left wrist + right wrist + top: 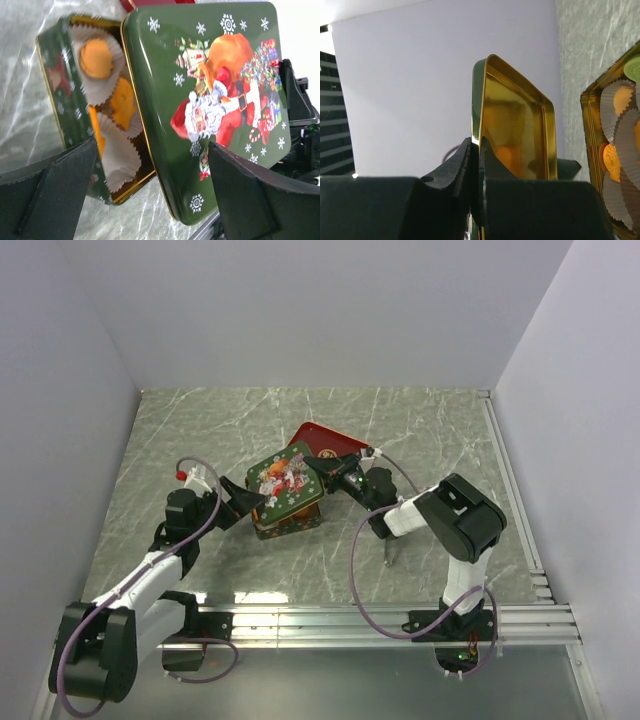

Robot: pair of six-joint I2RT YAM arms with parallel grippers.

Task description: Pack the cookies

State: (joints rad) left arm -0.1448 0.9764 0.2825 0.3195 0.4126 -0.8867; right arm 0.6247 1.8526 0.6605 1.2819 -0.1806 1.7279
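Left wrist view showed us the left claw spread wide, its fingers framing the green tin. Inside the tin, orange cookies sat in white paper cups. The Santa-printed lid hung tilted over most of the tin, with one side uncovered. The right claw was pinched narrow on the lid's rim. A red tray lay behind the tin on the table

Grey marbled table bearing a tin and a tray.
The table carried a green Christmas tin near its middle; just behind it lay a red tray, partly hidden. A metal rail lined the near edge.
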